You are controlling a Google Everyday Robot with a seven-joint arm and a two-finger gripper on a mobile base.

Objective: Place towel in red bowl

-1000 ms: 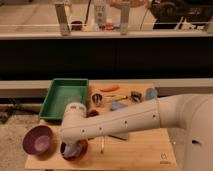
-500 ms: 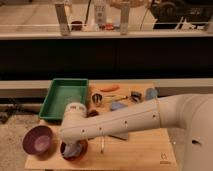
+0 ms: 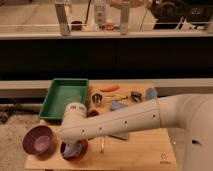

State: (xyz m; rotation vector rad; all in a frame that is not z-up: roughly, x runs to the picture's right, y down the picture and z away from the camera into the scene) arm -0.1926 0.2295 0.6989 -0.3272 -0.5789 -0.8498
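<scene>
Behind the wooden table [image 3: 145, 150] runs a dark wall with a bright ledge on top, where some bottles and posts stand, too blurred to name. Taking the red bowl [image 3: 75, 150] as the landmark, it sits near the front left corner of the table, and the gripper [image 3: 74, 148] is directly over it, lowered into its opening, at the end of a thick white arm [image 3: 125, 120] that reaches in from the right side of the single camera view. A bluish-grey cloth, the towel [image 3: 73, 149], shows inside the bowl just under the gripper; whether the fingers are holding it or have let go I cannot tell, because the arm's wrist hides them. Just to the left of the red bowl sits a purple bowl [image 3: 38, 139], close but not touching. Behind the red bowl, toward the back left of the table, lies a green tray [image 3: 64, 96]. Further behind and to the right of the red bowl are small things: an orange carrot-like object [image 3: 109, 88], a dark can [image 3: 97, 99] lying beside it, and some blue-grey objects [image 3: 150, 93] near the arm. Right of the red bowl, a thin utensil [image 3: 102, 145] lies on the wood.
</scene>
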